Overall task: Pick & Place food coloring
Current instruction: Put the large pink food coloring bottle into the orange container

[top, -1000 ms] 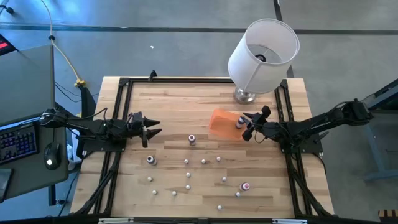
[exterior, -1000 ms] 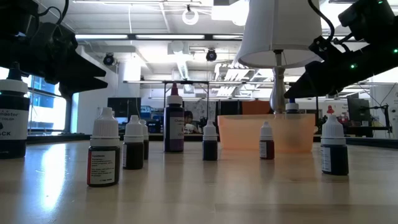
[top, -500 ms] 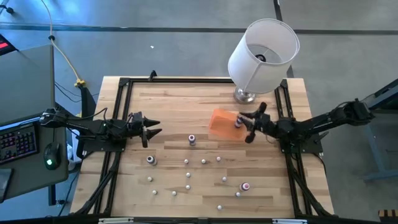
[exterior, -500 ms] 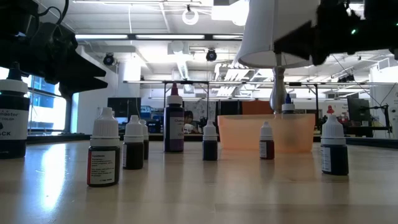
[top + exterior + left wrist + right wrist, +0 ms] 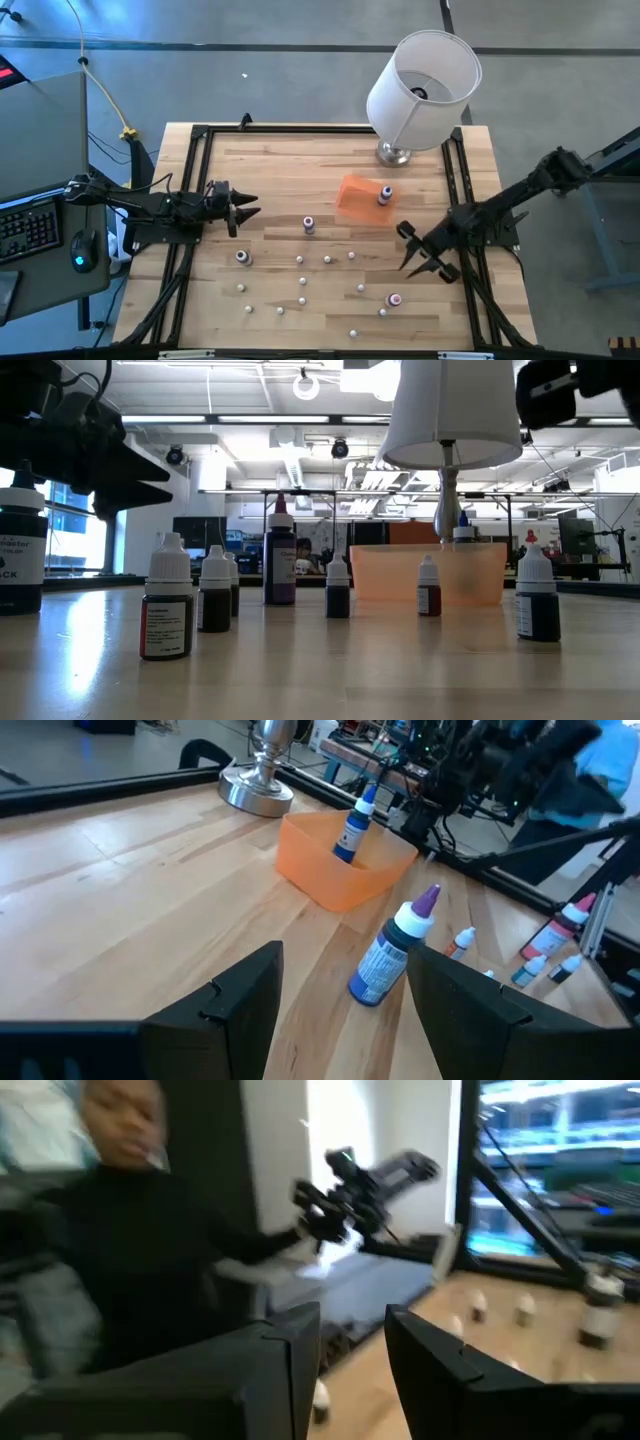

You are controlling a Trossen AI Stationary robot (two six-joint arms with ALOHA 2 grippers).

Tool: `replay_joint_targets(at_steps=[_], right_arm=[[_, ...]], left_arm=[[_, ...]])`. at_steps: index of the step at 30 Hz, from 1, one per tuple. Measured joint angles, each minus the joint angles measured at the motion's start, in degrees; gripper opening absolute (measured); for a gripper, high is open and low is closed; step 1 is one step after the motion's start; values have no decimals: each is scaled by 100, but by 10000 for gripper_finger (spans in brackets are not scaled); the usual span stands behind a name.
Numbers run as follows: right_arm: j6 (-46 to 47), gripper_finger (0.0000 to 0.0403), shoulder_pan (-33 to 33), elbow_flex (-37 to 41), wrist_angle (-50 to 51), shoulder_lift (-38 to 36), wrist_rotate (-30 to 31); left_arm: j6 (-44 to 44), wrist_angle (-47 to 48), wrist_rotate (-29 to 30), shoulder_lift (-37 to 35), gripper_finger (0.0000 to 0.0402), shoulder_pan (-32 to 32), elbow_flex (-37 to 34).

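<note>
one blue bottle (image 5: 384,196) stands in the translucent orange tray (image 5: 352,196); right claw (image 5: 418,253) open, left claw (image 5: 236,209) open over the plank table (image 5: 280,160).

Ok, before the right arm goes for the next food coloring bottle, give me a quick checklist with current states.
1. Right gripper open with nothing between the fingers: ok.
2. Blue bottle standing in the orange tray: ok.
3. Loose bottles on the table, such as the red-topped one nearest the right gripper, upright: ok.
4. Left gripper open and waiting at the left side, apart from the bottle in front of it: ok.
5. Lamp clear of the right arm: ok.
</note>
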State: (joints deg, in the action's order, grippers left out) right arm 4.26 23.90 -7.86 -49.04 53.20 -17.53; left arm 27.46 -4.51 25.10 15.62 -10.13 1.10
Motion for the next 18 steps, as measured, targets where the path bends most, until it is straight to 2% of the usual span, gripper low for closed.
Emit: replay_joint_targets(at_steps=[3,7,11,18], right_arm=[[-63,108,450,2,-9,266,792],[-41,108,973,-125,-270,823,1289],[-77,108,1305,-590,-290,1556,1421],[-85,108,1448,-1098,-187,2623,1344]], left_arm=[[41,0,-3,-1,214,0,0],[41,0,-4,1,214,0,0],[41,-2,-4,1,214,0,0],[153,-2,-2,1,214,0,0]])
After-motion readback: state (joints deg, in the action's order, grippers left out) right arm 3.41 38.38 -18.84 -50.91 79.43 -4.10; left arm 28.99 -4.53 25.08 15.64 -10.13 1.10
